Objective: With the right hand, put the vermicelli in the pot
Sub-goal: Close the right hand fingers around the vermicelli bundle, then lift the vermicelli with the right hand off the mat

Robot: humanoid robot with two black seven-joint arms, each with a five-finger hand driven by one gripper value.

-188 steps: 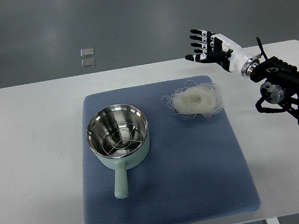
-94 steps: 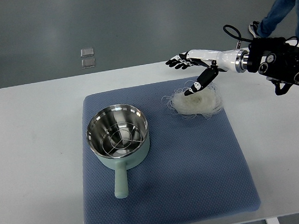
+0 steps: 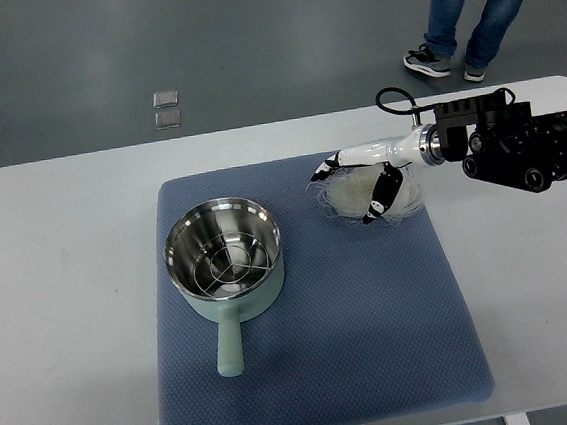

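A loose white nest of vermicelli [image 3: 406, 193] lies on the blue mat [image 3: 376, 334], toward its far right corner. My right hand [image 3: 347, 192] reaches in from the right and sits low over the nest. Its fingers [image 3: 322, 173] are on the far-left side and the thumb [image 3: 375, 207] on the near side, spread around the noodles without closing on them. A pale green pot [image 3: 174, 241] with a steel inside and a wire rack stands on the left half of the mat, its handle [image 3: 230, 344] pointing toward me. The left arm is out of view.
The mat lies on a white table [image 3: 60, 294]. A person's legs [image 3: 474, 3] stand on the grey floor beyond the far right corner. Two small clear squares [image 3: 166, 108] lie on the floor behind the table.
My right hand swung in from the right, then dropped from above the mat's far edge onto the vermicelli, fingers straddling it. A person walked into view at the top right.
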